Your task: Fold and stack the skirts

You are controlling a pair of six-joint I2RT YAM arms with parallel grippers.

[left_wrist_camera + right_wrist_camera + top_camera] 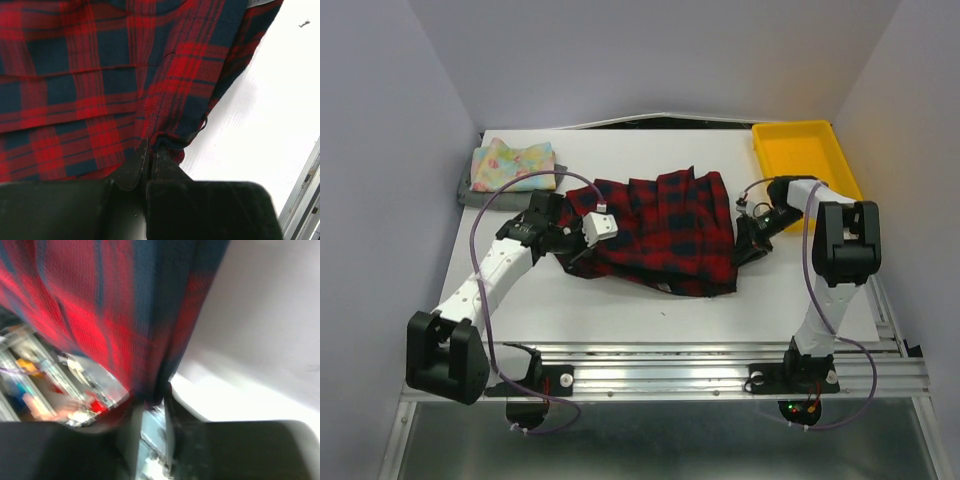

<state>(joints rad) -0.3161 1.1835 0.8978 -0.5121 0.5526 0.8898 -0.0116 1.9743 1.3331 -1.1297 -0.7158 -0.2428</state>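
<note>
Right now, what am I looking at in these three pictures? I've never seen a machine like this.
Two robot arms are bolted to a white table. The wide picture looks down from above. The two close-ups come from a camera on each wrist. The left gripper pinches an edge of a red-and-dark plaid cloth skirt; the right gripper is opening to let go of it. A folded pastel floral cloth lies at the far left, and a yellow plastic tray sits at the far right.

Woven matt cloth plaid skirt (665, 230); glossy yellow plastic tray (802, 150).
</note>
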